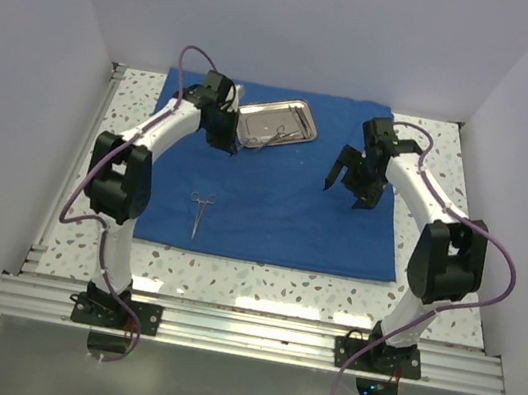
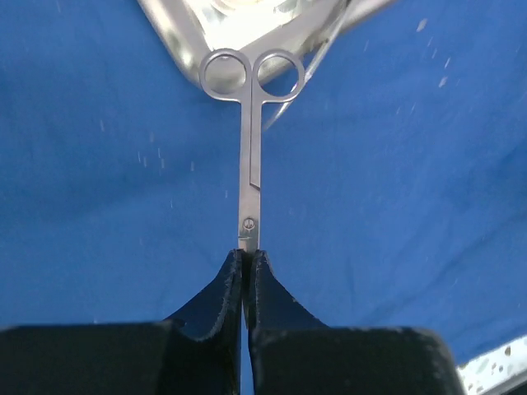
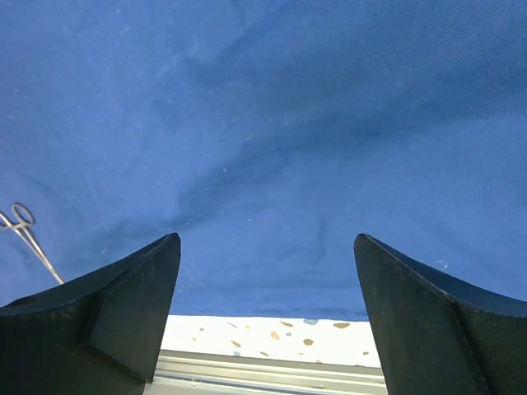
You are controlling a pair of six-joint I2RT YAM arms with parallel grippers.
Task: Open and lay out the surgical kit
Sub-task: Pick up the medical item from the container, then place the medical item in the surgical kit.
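Between L gripper pads, scissors tips hidden; tray edge cropped.

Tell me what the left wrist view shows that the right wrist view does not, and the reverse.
Only the left wrist view: the left gripper shut on the tip of a ring-handled instrument, its rings at the steel tray's edge. Only the right wrist view: the right gripper open and empty, and forceps lying flat at the picture's left edge. Both: the blue cloth and a bit of the speckled table.
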